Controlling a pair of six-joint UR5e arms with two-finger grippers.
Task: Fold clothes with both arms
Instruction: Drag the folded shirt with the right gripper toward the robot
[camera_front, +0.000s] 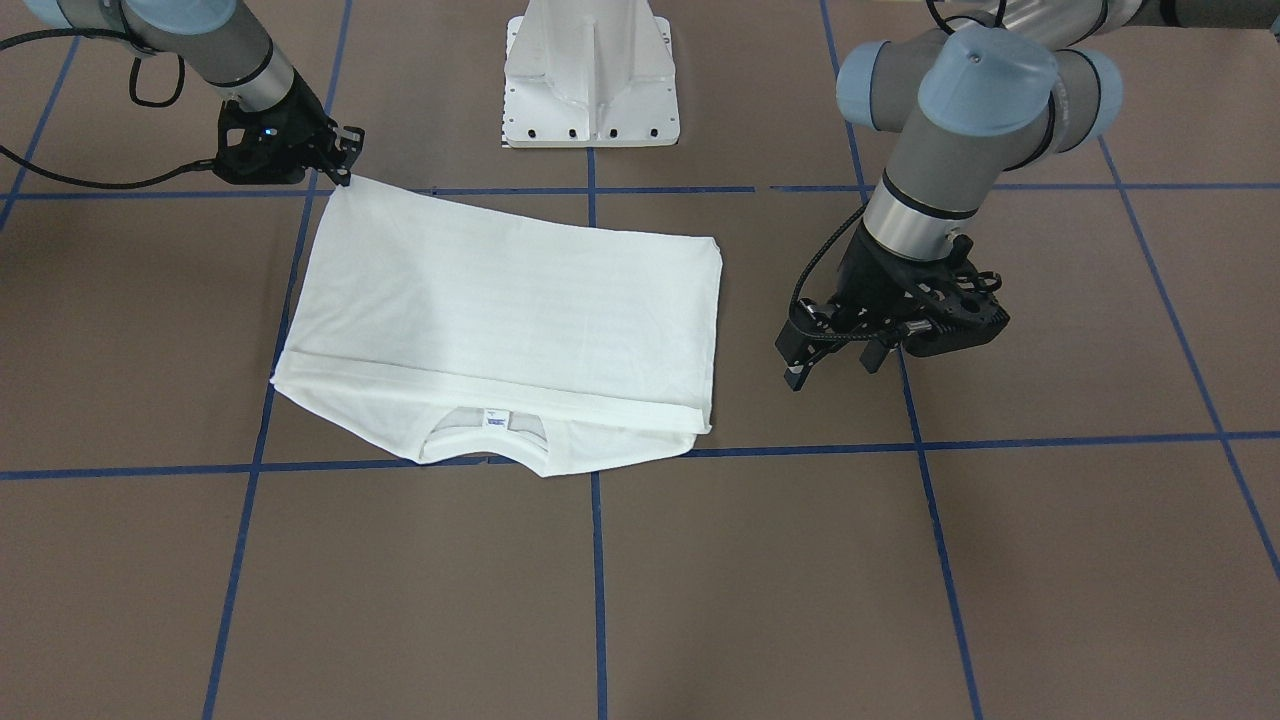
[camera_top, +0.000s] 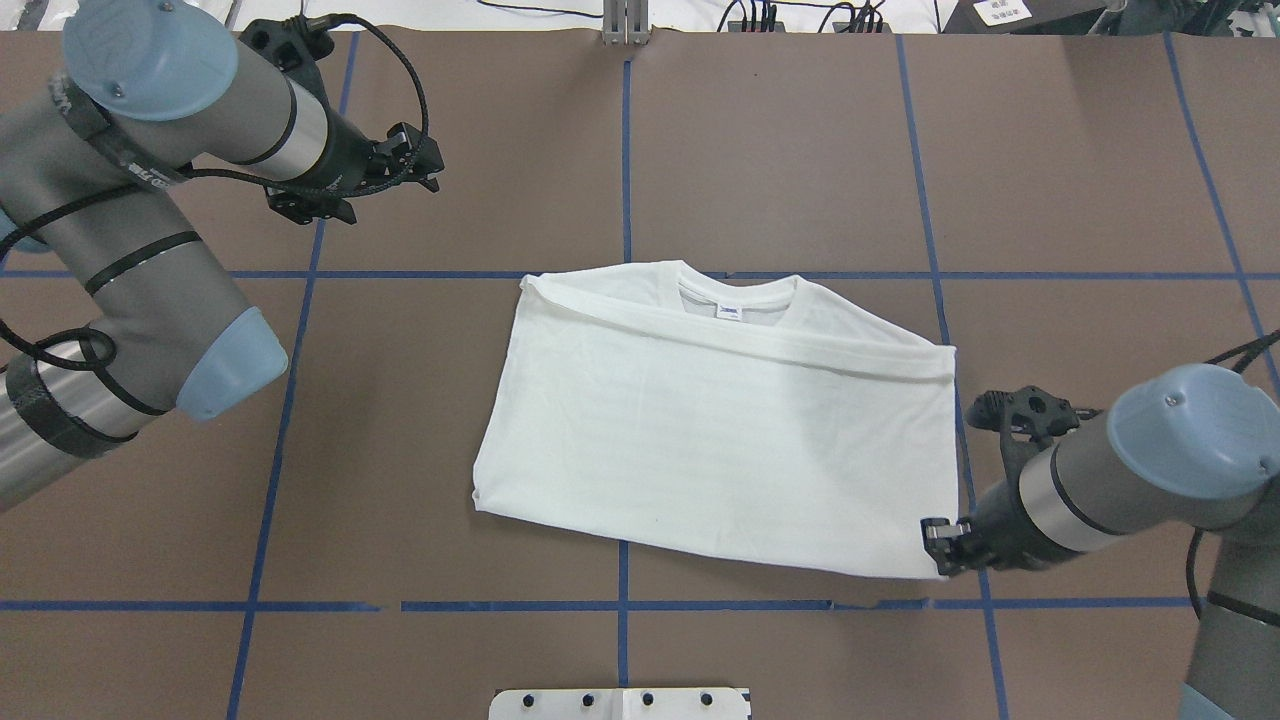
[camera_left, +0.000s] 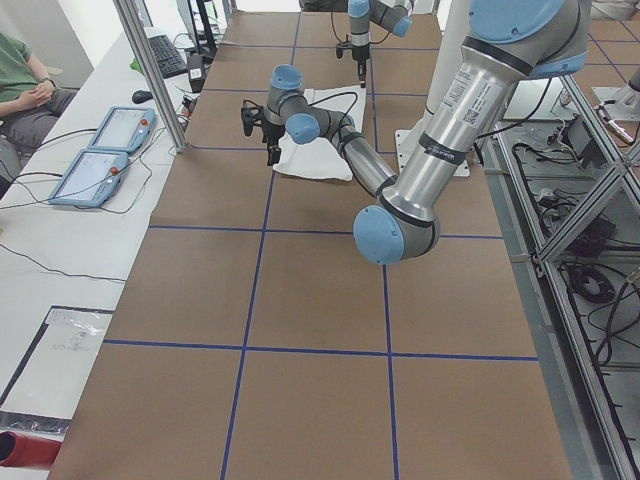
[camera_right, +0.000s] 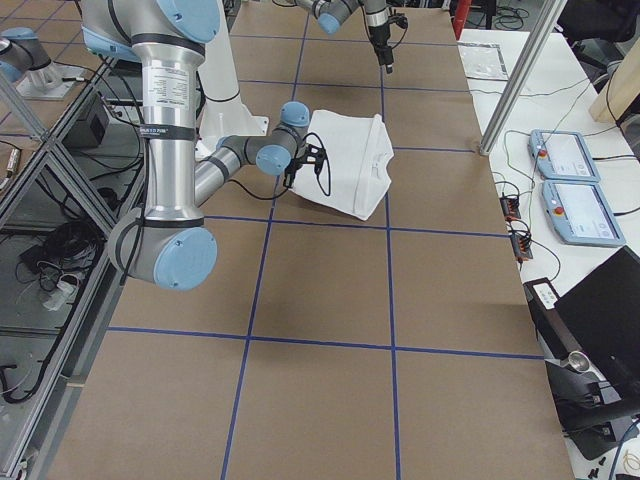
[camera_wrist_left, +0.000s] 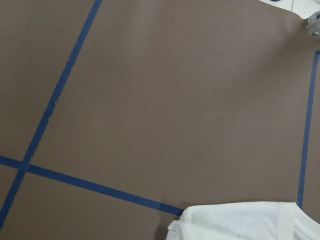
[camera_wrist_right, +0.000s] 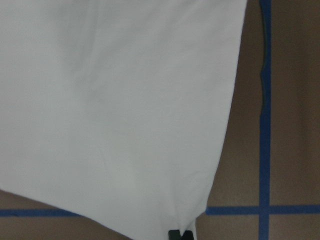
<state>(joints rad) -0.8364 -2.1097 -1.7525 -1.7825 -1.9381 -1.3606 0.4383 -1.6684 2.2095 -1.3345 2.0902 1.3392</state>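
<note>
The white T-shirt lies folded into a rough rectangle on the brown table, its collar and neck label showing at the far edge in the overhead view. My right gripper sits low at the shirt's near right corner, shut on the cloth; the right wrist view shows that corner running into a fingertip. My left gripper hangs open above bare table, well clear of the shirt's left edge. The left wrist view catches only a folded corner of the shirt.
The white pedestal base stands at the robot's side of the table. Blue tape lines grid the brown surface. A metal post, two teach pendants and a seated person are off the table's far side.
</note>
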